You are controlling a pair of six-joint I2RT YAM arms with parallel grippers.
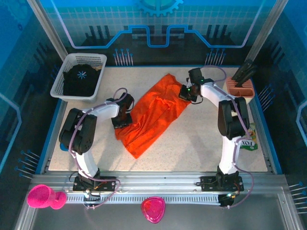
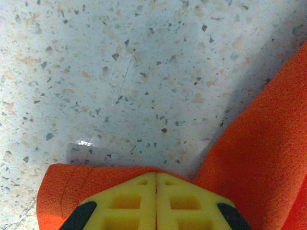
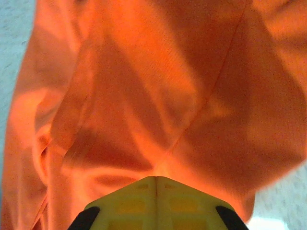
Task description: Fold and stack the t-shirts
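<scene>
The left gripper (image 1: 122, 119) pinches the left edge of the orange t-shirt (image 1: 156, 112), fingers (image 2: 129, 203) together. The right gripper (image 1: 187, 93) pinches its far edge.

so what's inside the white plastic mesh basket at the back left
A crumpled black cloth t-shirt with a pale-blue starburst print lies in the white plastic mesh basket. Whatever may lie under it is covered.
</scene>
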